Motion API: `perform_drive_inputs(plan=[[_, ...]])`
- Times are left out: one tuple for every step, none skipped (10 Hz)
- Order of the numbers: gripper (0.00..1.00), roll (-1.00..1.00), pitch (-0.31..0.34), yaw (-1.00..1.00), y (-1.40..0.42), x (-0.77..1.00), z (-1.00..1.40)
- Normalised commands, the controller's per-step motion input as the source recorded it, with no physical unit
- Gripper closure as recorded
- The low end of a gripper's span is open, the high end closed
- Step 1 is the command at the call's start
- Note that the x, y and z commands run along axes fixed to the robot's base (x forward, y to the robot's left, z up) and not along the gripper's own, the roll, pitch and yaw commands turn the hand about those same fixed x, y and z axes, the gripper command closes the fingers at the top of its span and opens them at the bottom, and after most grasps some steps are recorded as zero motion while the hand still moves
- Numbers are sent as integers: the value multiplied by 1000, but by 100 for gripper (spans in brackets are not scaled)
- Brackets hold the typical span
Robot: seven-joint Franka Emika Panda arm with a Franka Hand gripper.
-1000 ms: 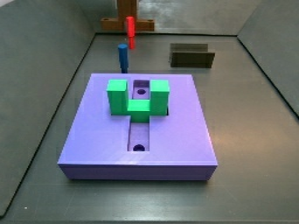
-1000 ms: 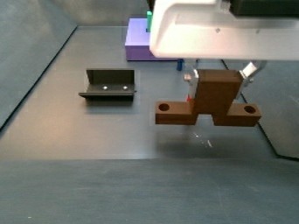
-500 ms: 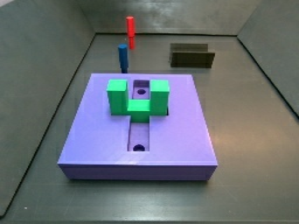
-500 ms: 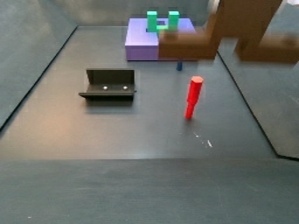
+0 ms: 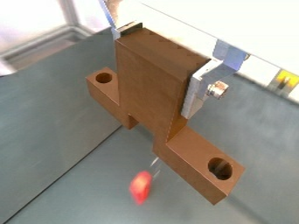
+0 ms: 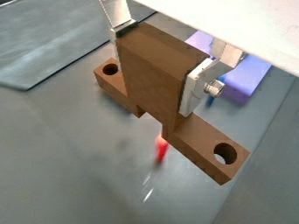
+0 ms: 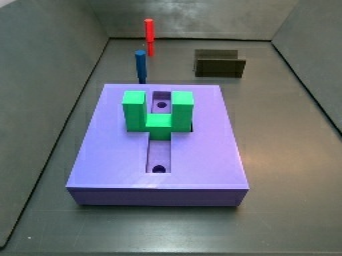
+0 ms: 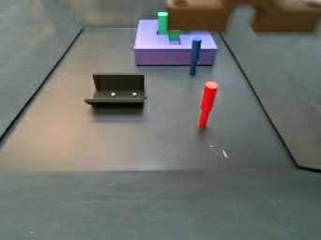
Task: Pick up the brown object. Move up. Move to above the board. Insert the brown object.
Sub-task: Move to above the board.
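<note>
No text, label, brand, number or sign can be read on anything in view.

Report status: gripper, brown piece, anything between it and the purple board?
Gripper shut on the brown T-shaped object, carried high above the floor. Lavender-purple slotted board not reached yet. Red peg and blue peg stand upright along the way.

Since a second ago the brown object (image 8: 238, 13) has climbed from low over the floor at centre right of a side view to the very top edge, now mostly cut off. The gripper (image 5: 156, 54), clamped on it in both wrist views, has left that side view entirely, uncovering the red peg (image 8: 208, 104).
</note>
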Motion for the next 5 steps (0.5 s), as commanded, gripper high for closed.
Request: perform_drive_inputs(plan=[[100,-5,191,58,-1400,214,130],[100,-40,119,29,-1400,215,133],[100,-34,83,25,-1400,217,138],[100,-3,73,23,-1400,218,142],[100,-19,65,15,-1400,220,147]])
